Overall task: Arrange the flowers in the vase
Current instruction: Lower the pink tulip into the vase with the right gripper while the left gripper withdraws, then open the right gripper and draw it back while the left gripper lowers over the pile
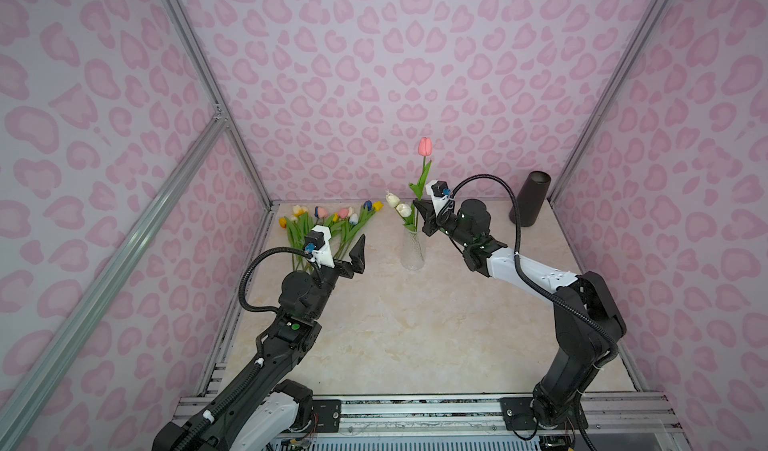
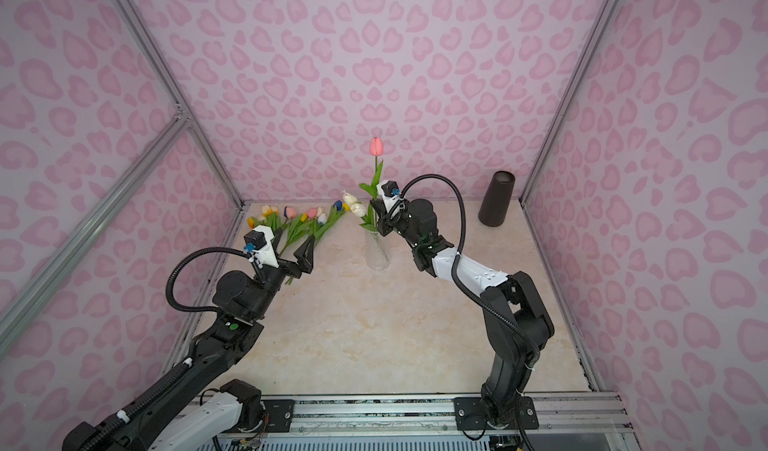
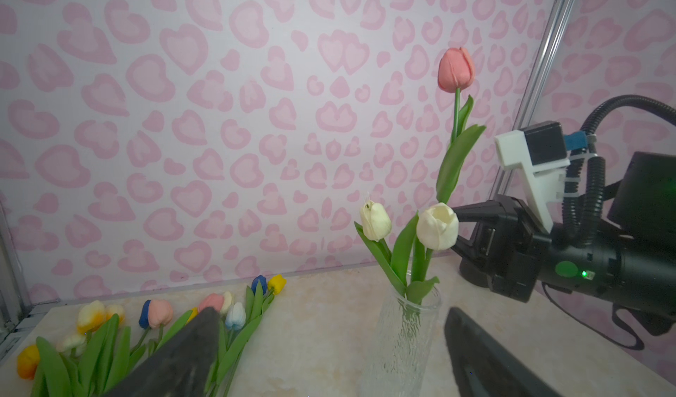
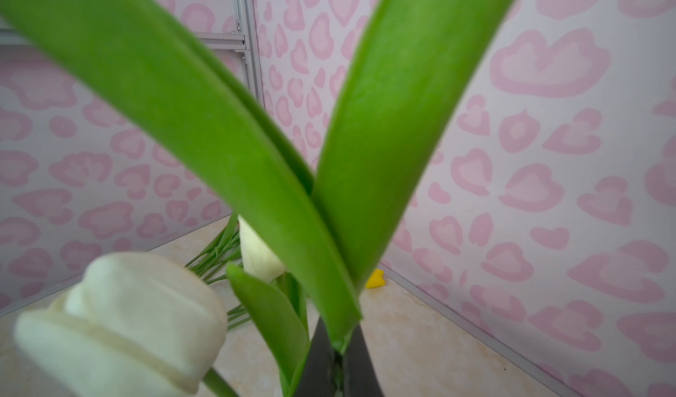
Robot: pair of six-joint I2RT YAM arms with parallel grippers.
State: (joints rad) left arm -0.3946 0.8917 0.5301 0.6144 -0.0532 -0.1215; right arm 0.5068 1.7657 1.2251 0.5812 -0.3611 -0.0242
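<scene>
Flowers by far edge, open tabletop around vase

Black-and-white arms, ribbed black cables

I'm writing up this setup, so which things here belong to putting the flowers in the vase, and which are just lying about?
Belong to the job:
clear ribbed glass vase
two cream-white tulips standing in it
pink long-stemmed tulip, gripped by the right pincer
loose mixed-colour tulips lying at back left

Lying about:
dark tapered tube standing in the back right corner
</scene>
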